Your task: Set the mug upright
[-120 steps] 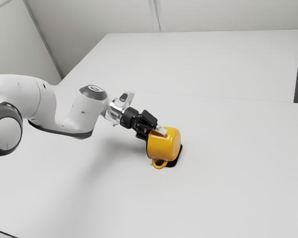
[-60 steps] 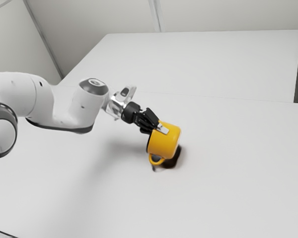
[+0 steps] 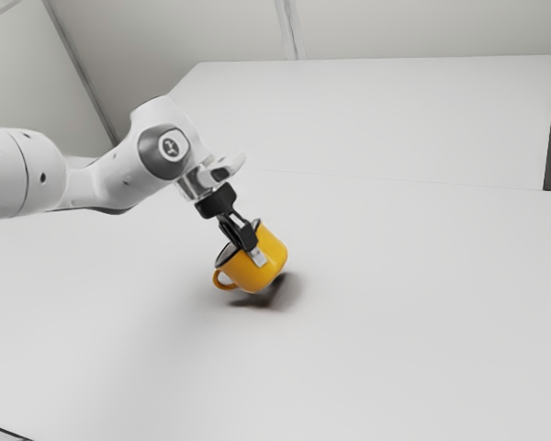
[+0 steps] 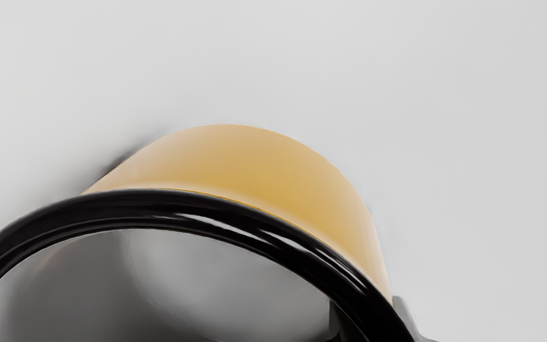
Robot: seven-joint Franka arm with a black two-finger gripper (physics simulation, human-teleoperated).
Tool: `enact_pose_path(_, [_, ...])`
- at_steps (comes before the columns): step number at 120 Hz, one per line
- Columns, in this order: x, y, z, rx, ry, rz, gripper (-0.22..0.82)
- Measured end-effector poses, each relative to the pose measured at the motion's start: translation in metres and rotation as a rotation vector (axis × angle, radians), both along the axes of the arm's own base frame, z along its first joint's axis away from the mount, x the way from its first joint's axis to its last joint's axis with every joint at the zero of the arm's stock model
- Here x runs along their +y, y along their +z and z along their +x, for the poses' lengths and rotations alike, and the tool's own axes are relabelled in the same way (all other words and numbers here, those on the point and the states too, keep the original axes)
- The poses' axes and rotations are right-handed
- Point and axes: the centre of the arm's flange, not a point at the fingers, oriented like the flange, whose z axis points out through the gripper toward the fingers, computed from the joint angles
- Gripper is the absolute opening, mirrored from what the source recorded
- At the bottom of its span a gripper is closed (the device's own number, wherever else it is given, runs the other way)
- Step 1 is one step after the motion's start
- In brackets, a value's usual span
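Gripped by its wall in the pincer [image 3: 255, 252]: the mug [image 3: 275, 254], touching or just above the bench [image 3: 395, 322], short of its far edge. Long axis slanting, mouth toward the arm [image 3: 170, 147]; wants tipping base-down.

A smooth white tabletop [image 3: 395, 349] bears 1 dark, soft-edged shadow [image 3: 268, 297].

The wrist view's edge cuts off the mug [image 4: 254, 166].
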Motion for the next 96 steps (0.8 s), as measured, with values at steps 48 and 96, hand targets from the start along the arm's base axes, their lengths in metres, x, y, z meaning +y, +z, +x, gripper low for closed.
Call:
enact_pose_path(48, [0.001,-0.020,-0.016,-0.173,-0.258,0.396,-0.16])
enact_pose_path(96, [-0.007,-0.047,-0.043,-0.201,-0.320,0.462,-0.16])
